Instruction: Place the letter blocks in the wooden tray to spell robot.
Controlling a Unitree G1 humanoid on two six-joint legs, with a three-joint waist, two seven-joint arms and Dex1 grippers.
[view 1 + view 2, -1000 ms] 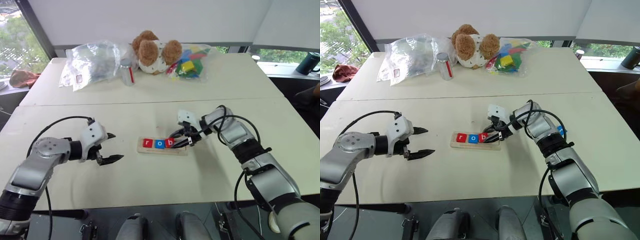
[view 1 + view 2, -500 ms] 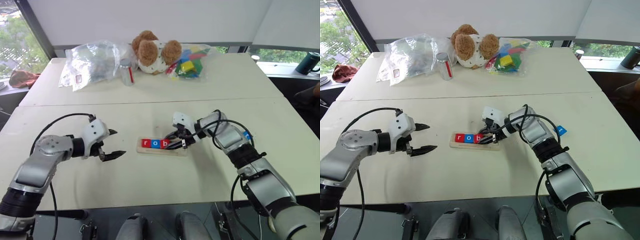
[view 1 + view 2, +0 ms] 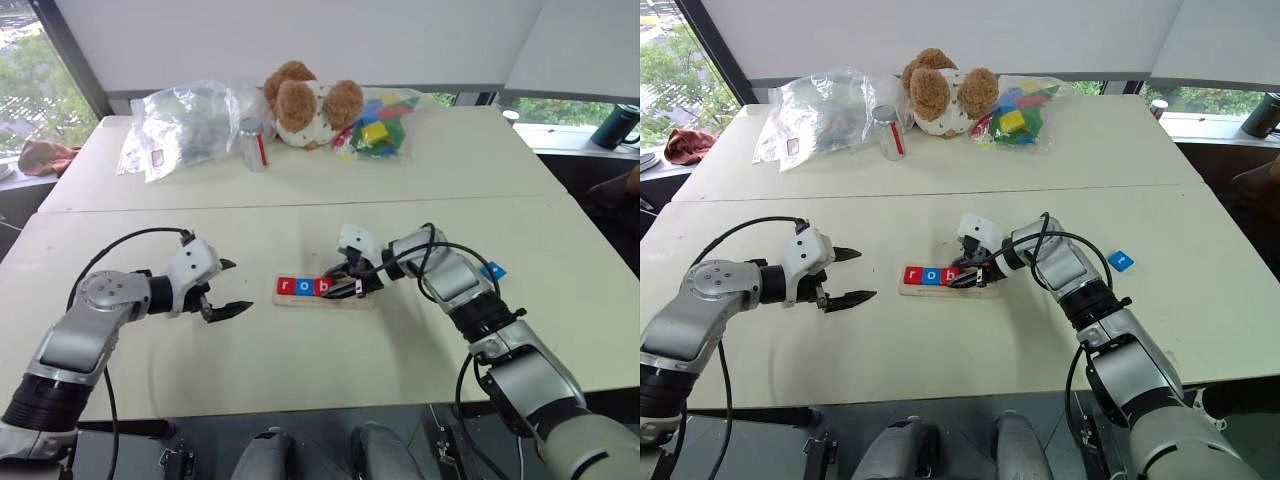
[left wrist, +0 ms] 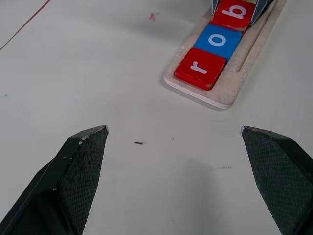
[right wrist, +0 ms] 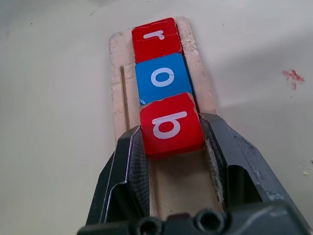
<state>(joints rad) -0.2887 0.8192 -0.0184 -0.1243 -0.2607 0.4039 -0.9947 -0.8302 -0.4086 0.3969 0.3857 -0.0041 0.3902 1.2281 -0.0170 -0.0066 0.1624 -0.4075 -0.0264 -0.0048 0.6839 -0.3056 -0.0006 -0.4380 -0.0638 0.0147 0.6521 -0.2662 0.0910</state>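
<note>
Both claws sit low over the white tabletop (image 3: 300,370). Left claw (image 3: 227,288) is spread wide with nothing between its fingers, hovering just beside the tray's left end; its arm comes in from the left with the elbow bent and the claw aimed toward the tray, tilted slightly down. Right claw (image 5: 171,147) is pinched on the red b block (image 5: 171,125), its arm curling in from the right so that the wrist bends back and the claw points leftward along the tray.

At the far edge of the tabletop lie a clear plastic bag (image 3: 185,125), a teddy bear (image 3: 305,100), a bag of bricks (image 3: 380,125) and a small can (image 3: 888,132).

The tray (image 3: 325,292) lies near the middle of the tabletop, its length running left to right. In it, from the left end, are a red r block (image 4: 201,68), a blue o block (image 4: 218,41) touching it, and the b block next to that.

Head views also show a blue block (image 3: 1120,260) lying on the tabletop well to the right of the tray, by the right forearm. The right wrist view shows the b block tipped a little, its near edge raised above bare tray floor. The left wrist view shows both left fingers (image 4: 73,166) clear of the tray.
</note>
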